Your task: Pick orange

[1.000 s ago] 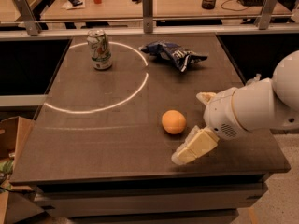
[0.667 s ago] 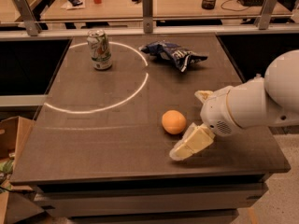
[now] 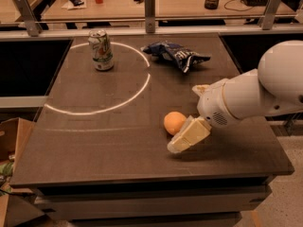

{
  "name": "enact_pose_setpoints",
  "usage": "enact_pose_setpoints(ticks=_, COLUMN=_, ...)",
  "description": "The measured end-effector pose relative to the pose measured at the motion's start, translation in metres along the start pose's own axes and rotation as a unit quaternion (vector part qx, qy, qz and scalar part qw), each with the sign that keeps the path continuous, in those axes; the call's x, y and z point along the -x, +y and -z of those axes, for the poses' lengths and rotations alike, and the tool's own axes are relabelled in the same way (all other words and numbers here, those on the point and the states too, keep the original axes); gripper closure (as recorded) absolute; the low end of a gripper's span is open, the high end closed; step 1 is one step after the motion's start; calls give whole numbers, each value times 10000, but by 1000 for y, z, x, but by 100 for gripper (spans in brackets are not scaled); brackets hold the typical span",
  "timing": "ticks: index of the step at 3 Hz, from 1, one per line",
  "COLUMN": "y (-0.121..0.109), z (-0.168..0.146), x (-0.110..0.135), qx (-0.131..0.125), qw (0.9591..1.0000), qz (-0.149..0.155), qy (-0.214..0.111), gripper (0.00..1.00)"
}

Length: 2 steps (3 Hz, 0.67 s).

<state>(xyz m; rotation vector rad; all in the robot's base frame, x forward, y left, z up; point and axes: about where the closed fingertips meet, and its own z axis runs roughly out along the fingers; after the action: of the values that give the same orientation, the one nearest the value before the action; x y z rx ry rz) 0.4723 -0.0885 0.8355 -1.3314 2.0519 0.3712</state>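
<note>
Gripper [image 3: 186, 118] low over table's [image 3: 118, 145] near right, fingers spread wide, holding nothing; orange [image 3: 173, 122] lies just left, beside the near finger [image 3: 189, 135].

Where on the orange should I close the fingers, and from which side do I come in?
Grip the orange across its widest middle, coming from its right in the camera view, where the gripper hangs open just beside it. The fruit is round and smooth and sits loose on the table, so a grip off the middle would likely squeeze it out.
</note>
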Motion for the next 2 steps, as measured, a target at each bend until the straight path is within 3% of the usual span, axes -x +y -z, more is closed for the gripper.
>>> enact_pose_setpoints(ticks=2, y=5, z=-7, x=7, qx=235, qw=9997, qz=-74, qy=17, gripper=0)
